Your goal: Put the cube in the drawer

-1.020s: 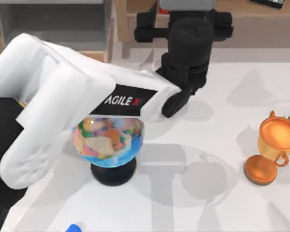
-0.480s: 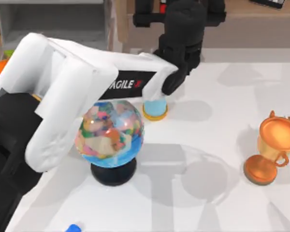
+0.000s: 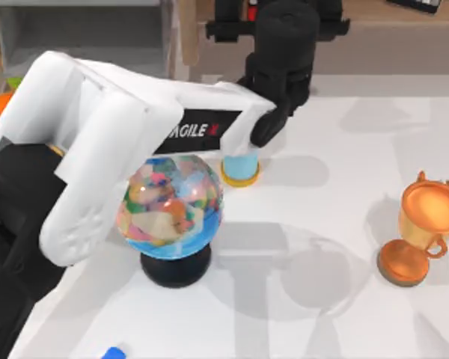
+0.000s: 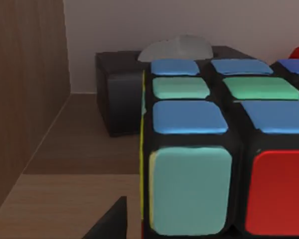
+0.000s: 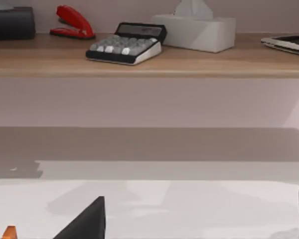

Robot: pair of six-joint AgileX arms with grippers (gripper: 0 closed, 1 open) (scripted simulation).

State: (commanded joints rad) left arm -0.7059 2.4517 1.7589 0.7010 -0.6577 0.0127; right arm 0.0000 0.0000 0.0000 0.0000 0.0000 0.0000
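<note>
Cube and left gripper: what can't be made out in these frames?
- Left gripper's finger state: top view, its black wrist covers it.
- Cube's full extent: left wrist view, cut by the frame edge.
- Drawer's contents: top view, cut by the frame edge and the arm.

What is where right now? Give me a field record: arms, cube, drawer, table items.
left gripper: reached over the shelf at the table's far edge, right by the cube
cube: on the wooden shelf, not in the drawer
drawer: open, at the far left
right gripper: idle, low over the table, facing the shelf
table items: globe, trophy, blue cup
</note>
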